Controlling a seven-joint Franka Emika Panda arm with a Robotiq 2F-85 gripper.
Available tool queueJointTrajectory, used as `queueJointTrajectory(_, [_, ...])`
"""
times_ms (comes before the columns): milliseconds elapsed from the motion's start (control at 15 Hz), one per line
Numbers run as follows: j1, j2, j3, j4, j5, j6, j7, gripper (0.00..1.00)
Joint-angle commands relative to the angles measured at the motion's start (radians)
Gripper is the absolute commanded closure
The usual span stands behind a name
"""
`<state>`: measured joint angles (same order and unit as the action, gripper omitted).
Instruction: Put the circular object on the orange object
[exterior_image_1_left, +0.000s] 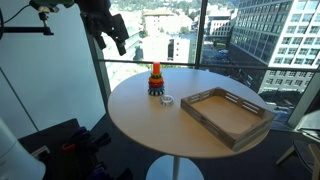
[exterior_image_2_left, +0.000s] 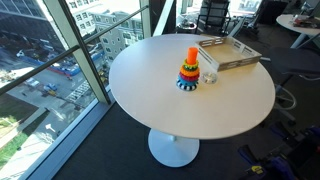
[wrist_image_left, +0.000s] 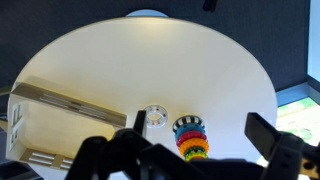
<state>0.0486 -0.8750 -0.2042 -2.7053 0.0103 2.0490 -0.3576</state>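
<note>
The ring-stacking toy (exterior_image_1_left: 156, 82) stands on the round white table (exterior_image_1_left: 150, 125), with its orange upper piece (exterior_image_1_left: 155, 68) on top and a black-and-white base. The pale ring (exterior_image_1_left: 167, 99) lies flat on the table right beside the toy, between it and the tray. Both also show in an exterior view, the toy (exterior_image_2_left: 189, 72) and the ring (exterior_image_2_left: 209, 77). My gripper (exterior_image_1_left: 112, 32) hangs high by the table's near edge, open and empty. In the wrist view the gripper (wrist_image_left: 197, 116) frames the toy (wrist_image_left: 190, 137) and the ring (wrist_image_left: 156, 116) far below.
A large wooden tray (exterior_image_1_left: 228, 113) lies on the table next to the ring; it also shows in the other views (exterior_image_2_left: 228, 52) (wrist_image_left: 50, 112). Floor-to-ceiling windows (exterior_image_1_left: 180, 35) stand close behind the table. Office chairs (exterior_image_2_left: 212, 14) stand further off.
</note>
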Motion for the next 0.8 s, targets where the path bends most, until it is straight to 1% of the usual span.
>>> queueJointTrajectory(0, [0.018,0.113,0.02,0.089,0.027,0.021,0.023,0.0])
queueJointTrajectory(400, [0.028,0.257,0.038,0.219,0.071,-0.021,0.027,0.0])
queueJointTrajectory(733, [0.011,0.384,0.07,0.331,0.071,-0.075,0.065,0.0])
